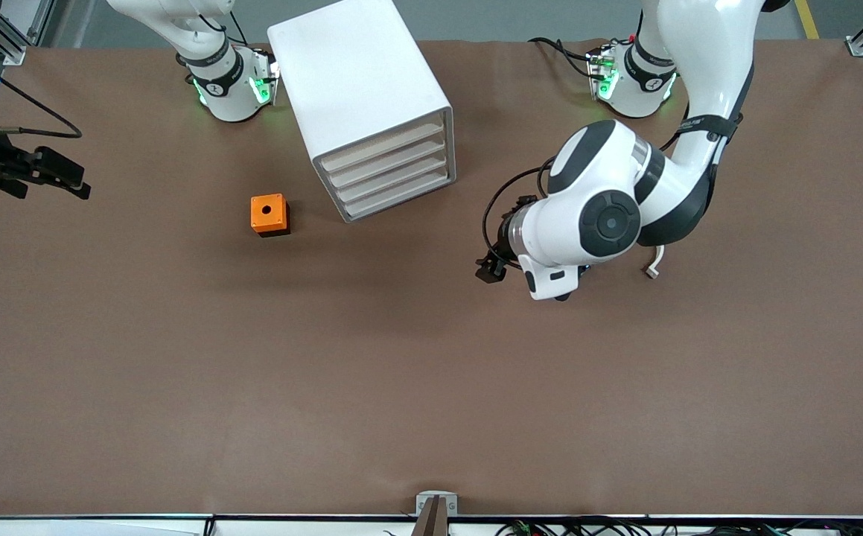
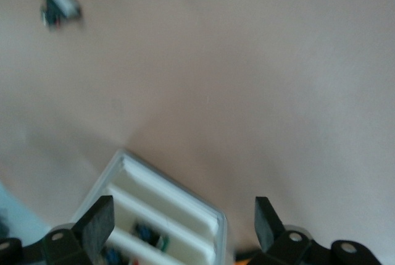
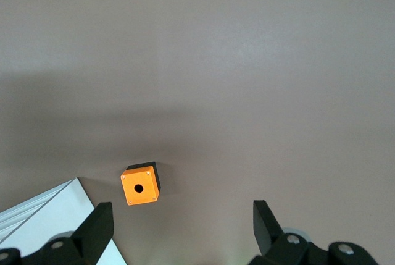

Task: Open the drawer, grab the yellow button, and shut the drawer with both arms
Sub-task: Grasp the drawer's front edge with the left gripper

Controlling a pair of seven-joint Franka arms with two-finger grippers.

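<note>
White cabinet stands on the brown counter, its top drawer pushed in. An orange cube sits beside it, toward the right arm's end. The left claw hangs open over the counter near the cabinet. The right claw waits open at its end.

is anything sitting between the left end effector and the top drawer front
Nothing visible does. The left end effector hangs open over bare table toward the left arm's end from the cabinet, whose top drawer is shut.

bare table fronts cabinet.
</note>
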